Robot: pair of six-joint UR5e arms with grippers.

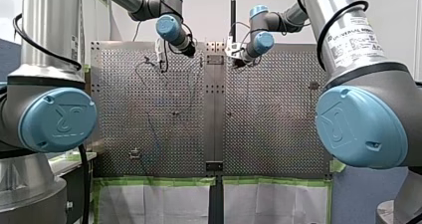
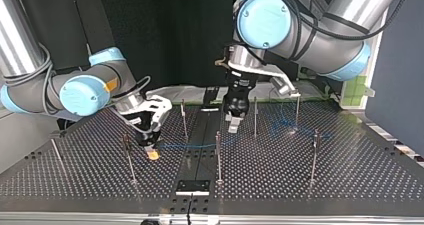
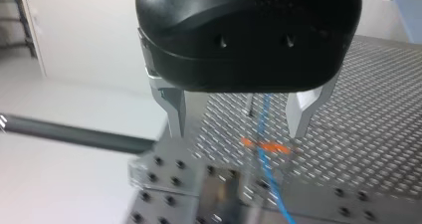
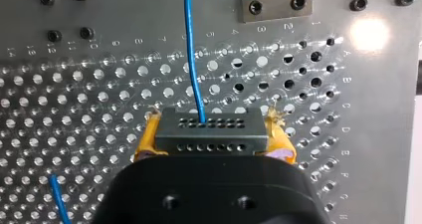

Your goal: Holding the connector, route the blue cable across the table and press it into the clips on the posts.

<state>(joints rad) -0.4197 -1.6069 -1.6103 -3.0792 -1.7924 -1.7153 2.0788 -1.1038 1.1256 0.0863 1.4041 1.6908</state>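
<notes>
My right gripper [image 4: 209,134] is shut on a dark grey connector [image 4: 209,130], with its yellow pads [image 4: 144,139] on both ends. The blue cable [image 4: 191,50] leaves the connector and runs ahead over the perforated plate. In the top view my right gripper [image 2: 151,152] is low over the table at the left, and the blue cable [image 2: 200,145] trails right from it past a post [image 2: 218,155]. My left gripper [image 2: 233,124] hangs above the table's middle. Its metal fingers [image 3: 175,119] stand open, with the blue cable [image 3: 264,164] below the gap between them, untouched.
Several thin upright posts stand on the table, among them one [image 2: 184,117] beside my right gripper, one [image 2: 255,116] beside my left gripper and one [image 2: 314,155] further right. A dark plate [image 2: 192,186] sits at the near edge. A black bar [image 3: 74,134] lies beside my left gripper.
</notes>
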